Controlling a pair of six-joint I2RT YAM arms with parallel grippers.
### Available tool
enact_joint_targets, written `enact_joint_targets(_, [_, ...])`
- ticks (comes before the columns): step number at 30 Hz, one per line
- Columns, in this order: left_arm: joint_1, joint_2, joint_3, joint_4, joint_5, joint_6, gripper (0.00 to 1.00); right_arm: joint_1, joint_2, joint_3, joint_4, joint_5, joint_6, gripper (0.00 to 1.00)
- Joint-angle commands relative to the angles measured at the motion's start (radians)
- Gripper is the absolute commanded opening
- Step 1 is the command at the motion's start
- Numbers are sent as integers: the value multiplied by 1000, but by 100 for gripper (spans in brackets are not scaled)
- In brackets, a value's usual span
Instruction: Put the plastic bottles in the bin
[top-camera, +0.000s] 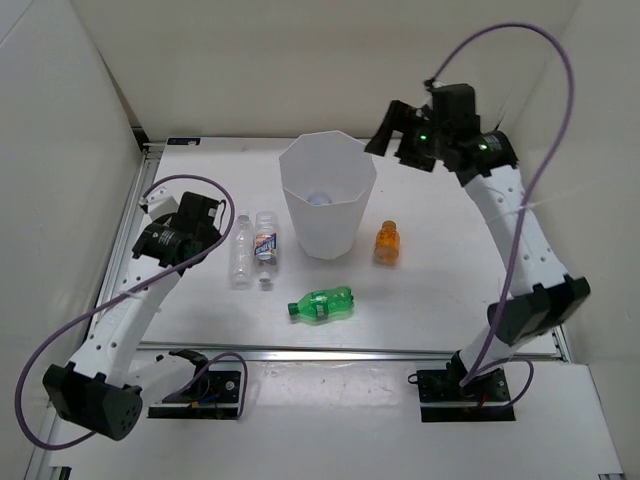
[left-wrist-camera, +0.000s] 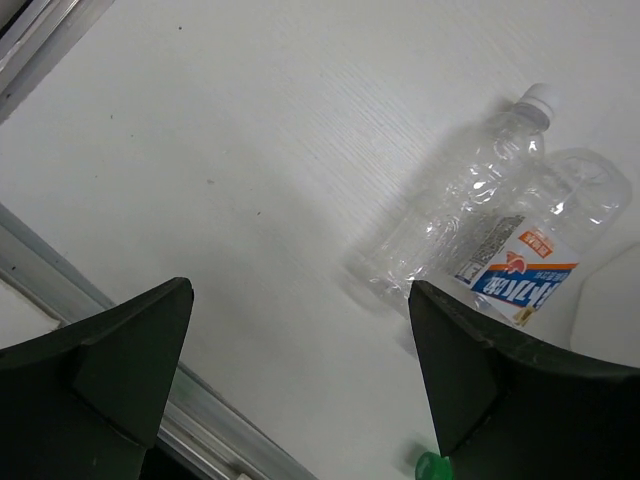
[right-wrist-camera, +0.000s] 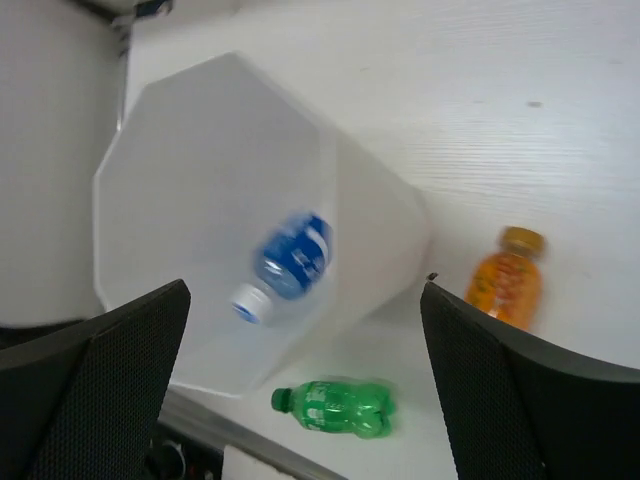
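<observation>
Your right end effector (right-wrist-camera: 305, 290) hangs spread above the bin (right-wrist-camera: 200, 130), the blue-labelled bottle (right-wrist-camera: 290, 262) inside it. Your left end effector (left-wrist-camera: 300, 288), spread too, likely frames the plain clear bottle (left-wrist-camera: 470, 200) for grasping.

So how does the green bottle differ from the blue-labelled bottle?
The green bottle lies on its side on the table, outside the bin; the blue-labelled bottle is inside the bin. The green bottle is green with a green cap; the blue-labelled bottle shows a blue label and a white cap. Both are small capped plastic bottles.
</observation>
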Motion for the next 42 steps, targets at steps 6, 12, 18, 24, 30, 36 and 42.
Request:
enact_joint_targets(6, [-3, -111, -78, 145, 6, 93, 100, -230, -147, -355, 70, -38, 128, 100])
enact_joint_targets(12, [-3, -77, -52, 101, 15, 104, 100, -229, 57, -444, 51, -95, 85, 100])
enact_joint_targets(18, [-3, -68, -52, 66, 26, 104, 100, -219, 220, -465, 51, -104, 50, 100])
enact_joint_targets(24, [-3, -86, -72, 32, 35, 84, 100, -201, 335, -465, 65, -138, 28, 100])
enact_joint_targets(30, [-3, -96, -82, 21, 26, 84, 100, -192, 382, -525, 74, -147, 8, 76])
enact_joint_targets(36, [-3, -85, -62, 12, 17, 73, 100, -204, 231, -556, 55, -87, 8, 36])
enact_joint_targets(42, [-3, -76, -71, 12, 6, 73, 100, -170, -19, -236, 10, -18, 37, 30])
